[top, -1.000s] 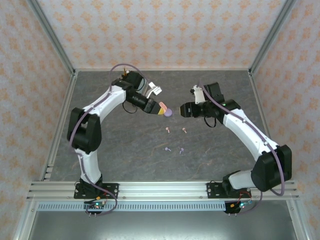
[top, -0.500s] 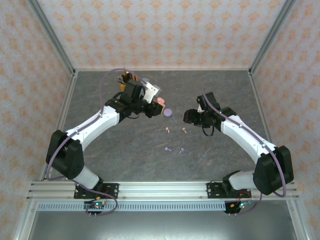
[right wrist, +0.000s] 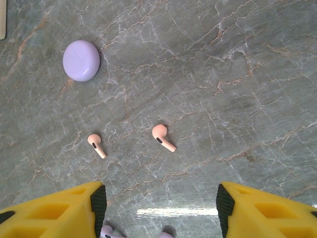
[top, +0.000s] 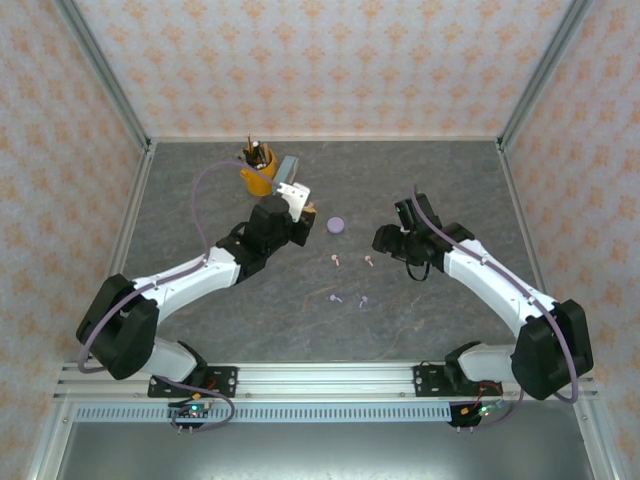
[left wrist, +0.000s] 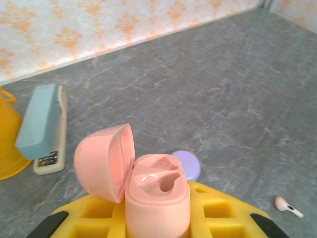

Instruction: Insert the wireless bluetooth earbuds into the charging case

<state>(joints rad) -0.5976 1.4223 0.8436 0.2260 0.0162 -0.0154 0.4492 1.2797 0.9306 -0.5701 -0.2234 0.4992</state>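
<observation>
1. Altogether, two pink earbuds and two lilac earbuds lie mid-frame in the top view.
2. Two cases: a lilac case, closed, above them; a pink case, lid open.
3. Now the left gripper pinches the pink case.
4. Meanwhile the right gripper stands spread, empty.

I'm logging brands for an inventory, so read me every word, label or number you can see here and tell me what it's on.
Dark print, too small and blurred to read: the sticker on the base of the blue stapler.
No lettering that I can see on the pink charging case, the lilac disc, the pink earbuds or the yellow cup.
</observation>
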